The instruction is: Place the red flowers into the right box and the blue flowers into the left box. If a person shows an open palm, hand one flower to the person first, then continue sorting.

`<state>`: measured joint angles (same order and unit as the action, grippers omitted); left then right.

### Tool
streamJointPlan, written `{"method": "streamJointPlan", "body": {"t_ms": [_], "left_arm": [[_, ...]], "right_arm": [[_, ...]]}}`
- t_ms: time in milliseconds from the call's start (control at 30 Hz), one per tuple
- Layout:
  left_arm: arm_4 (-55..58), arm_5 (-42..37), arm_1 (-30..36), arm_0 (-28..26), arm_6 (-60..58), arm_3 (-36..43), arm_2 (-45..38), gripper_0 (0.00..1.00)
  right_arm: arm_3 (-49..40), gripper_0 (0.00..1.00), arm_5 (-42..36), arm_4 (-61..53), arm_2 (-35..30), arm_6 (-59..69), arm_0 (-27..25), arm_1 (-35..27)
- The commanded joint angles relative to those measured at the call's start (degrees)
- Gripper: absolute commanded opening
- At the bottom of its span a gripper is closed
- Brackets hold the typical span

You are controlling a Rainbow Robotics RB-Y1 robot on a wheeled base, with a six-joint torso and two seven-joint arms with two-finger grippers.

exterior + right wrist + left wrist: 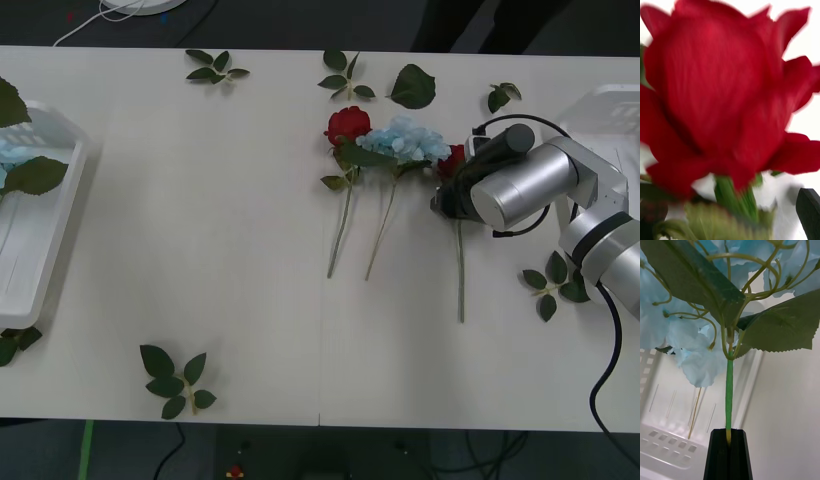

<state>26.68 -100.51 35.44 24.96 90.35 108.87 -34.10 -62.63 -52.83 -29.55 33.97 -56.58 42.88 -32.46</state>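
Note:
My left gripper [729, 444] is shut on the green stem of a blue flower [696, 333], held over the left box [673, 453]. That blue flower [8, 155] and its leaf hang over the left box [45, 270] at the table's left edge. A red flower [348, 123], another blue flower [405, 140] and a second red flower [453, 158] lie side by side right of centre. My right gripper [447, 195] sits over that second red flower [715, 93], open, one black finger [808, 213] on each side of its stem. The right box [610, 105] is at the far right.
Loose green leaf sprigs lie about the table: three at the back [215, 68] [345, 78], a single large leaf [413, 87], one by my right forearm [555, 283] and one near the front edge [175, 380]. A white cable [110, 15] runs behind the table.

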Motion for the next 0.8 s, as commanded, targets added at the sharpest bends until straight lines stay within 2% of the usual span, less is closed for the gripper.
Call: {"method": "streamJointPlan", "body": {"t_ms": [33, 67, 100, 333, 600, 800], "left_arm": [[-0.8, 11.3, 3.1, -4.4, 5.5, -4.5, -1.3, 0.0], [-0.8, 12.8, 3.1, -4.5, 6.2, -5.2, -1.3, 0.0], [-1.1, 15.3, 3.1, -4.5, 7.9, -6.8, -1.3, 0.0], [-2.0, 24.9, 3.1, -4.6, 16.4, -13.6, -1.6, 0.0], [-2.2, 31.4, 3.1, -5.2, 25.8, -19.6, -4.0, 0.0], [-1.9, 38.0, 3.2, -7.6, 27.2, -22.9, -3.7, 0.0]], "right_arm": [[2.5, 0.6, 0.7, 1.5, -0.2, 0.2, 2.7, 2.9], [2.6, 0.35, 0.7, 1.5, -0.2, 0.2, 2.7, 3.0], [2.6, 0.0, 0.7, 1.5, -0.1, 0.6, 2.8, 3.1], [2.6, 0.0, 0.8, 1.5, -0.2, 1.0, 2.7, 3.0], [2.6, 0.0, 1.1, 1.5, -0.1, 0.9, 2.7, 3.0], [2.4, 0.0, 1.1, 1.3, -0.2, 0.5, 2.7, 2.6]]}}
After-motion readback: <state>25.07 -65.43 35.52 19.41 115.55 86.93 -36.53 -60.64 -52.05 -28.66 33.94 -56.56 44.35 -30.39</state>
